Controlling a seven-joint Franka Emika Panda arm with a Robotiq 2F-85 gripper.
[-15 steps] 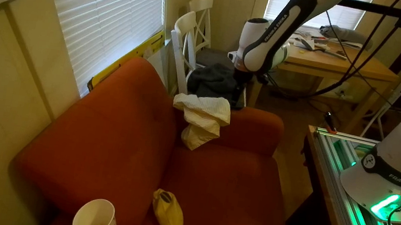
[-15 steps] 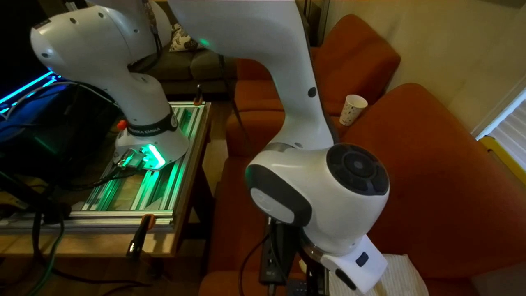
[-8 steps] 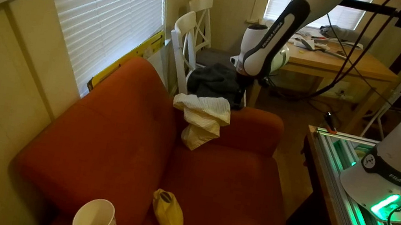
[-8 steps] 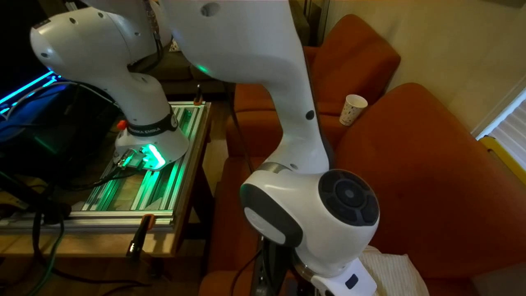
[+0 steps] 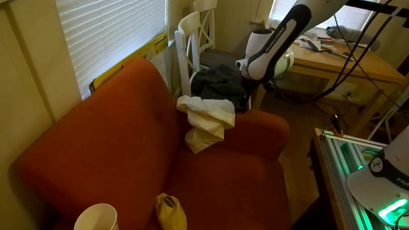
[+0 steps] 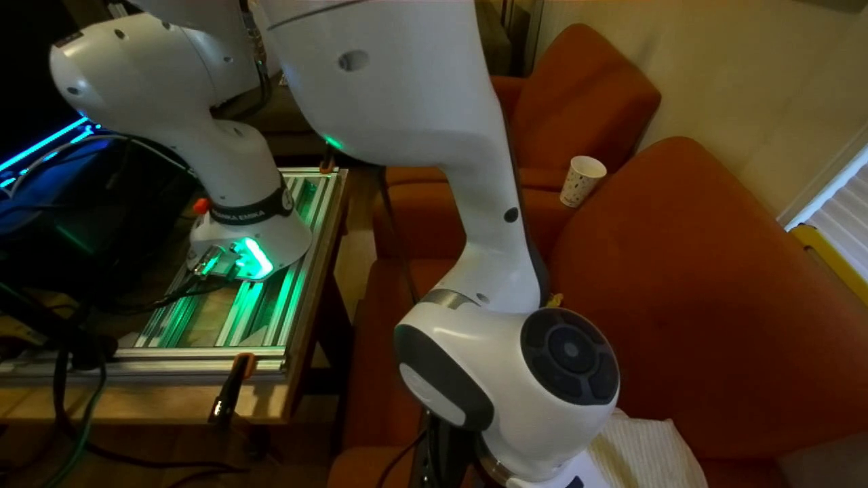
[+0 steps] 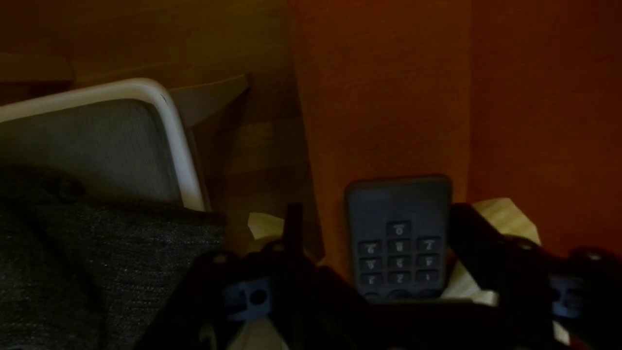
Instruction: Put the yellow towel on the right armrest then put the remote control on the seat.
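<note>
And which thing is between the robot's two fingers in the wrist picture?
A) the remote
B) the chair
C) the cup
A: in the wrist view, the remote, with its number buttons, shows between the two dark fingers.

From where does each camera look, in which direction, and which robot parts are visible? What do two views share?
An exterior view: above the cup end of the couch, facing the towel; arm at top, base at right.
An exterior view: above the towel end, facing the cup; wrist large in front, base at left.
Wrist view: on the wrist, looking down at the remote control; the gripper shows, its fingers apart.
Shared: both exterior views show couch, cup, towel and base.
</note>
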